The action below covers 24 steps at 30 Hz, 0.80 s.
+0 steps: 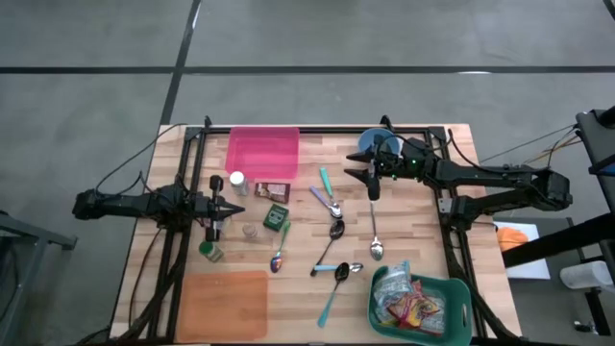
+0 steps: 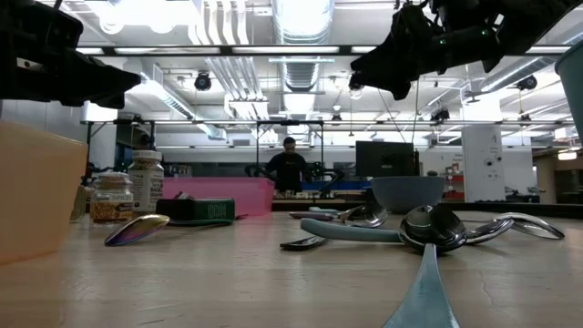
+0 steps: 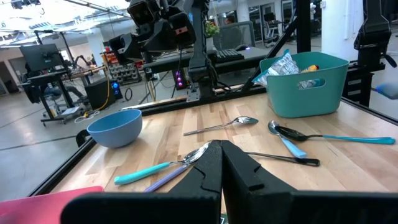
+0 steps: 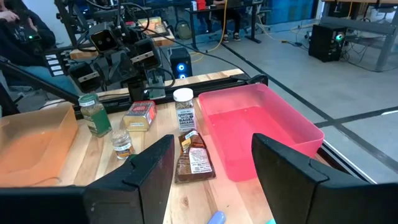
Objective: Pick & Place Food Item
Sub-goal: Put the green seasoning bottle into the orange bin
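Note:
Several food items stand left of the table's middle: a white-lidded jar [image 1: 237, 181] [image 4: 184, 109], a brown packet [image 1: 272, 191] [image 4: 194, 158] lying flat, a green box [image 1: 277, 216], a small jar [image 1: 252, 231] and a green jar [image 1: 210, 252] [image 4: 93, 115]. My right gripper [image 1: 370, 175] [image 4: 211, 168] hangs open above the table beside the blue bowl [image 1: 380, 144], facing the packet and the pink tray [image 1: 262, 154] with nothing between its fingers. My left gripper [image 1: 228, 205] [image 3: 221, 163] rests shut and level at the table's left, near the white-lidded jar.
Several spoons [image 1: 376, 231] lie scattered across the table's middle. A teal basket [image 1: 452, 288] of snack packets stands at the near right, and an orange tray [image 1: 223, 303] at the near left. A person [image 2: 288, 164] stands in the room beyond the table.

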{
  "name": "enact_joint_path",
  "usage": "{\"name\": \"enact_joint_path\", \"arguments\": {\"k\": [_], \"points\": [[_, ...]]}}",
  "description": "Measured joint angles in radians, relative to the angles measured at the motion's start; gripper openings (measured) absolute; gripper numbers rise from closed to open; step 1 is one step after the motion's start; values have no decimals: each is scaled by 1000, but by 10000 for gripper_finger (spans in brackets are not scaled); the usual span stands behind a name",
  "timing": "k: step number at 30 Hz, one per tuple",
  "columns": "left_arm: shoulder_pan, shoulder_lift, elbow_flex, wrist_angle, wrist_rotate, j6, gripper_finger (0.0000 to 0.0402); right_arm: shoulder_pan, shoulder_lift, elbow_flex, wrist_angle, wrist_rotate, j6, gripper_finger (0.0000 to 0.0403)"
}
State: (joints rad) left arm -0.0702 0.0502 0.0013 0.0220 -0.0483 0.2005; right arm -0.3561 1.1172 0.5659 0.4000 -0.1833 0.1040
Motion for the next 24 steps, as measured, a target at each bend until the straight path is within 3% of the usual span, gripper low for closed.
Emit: {"name": "enact_joint_path", "arguments": {"k": [15,19,24], "points": [[0,0,0,0,-3,-7,0,0,0,0,0,0,0,211],[0,0,0,1,2,-251,0,0,0,0,0,0,0,211],[2,7,49,-81,-51,-405,0,0,0,0,0,0,0,211]]}}
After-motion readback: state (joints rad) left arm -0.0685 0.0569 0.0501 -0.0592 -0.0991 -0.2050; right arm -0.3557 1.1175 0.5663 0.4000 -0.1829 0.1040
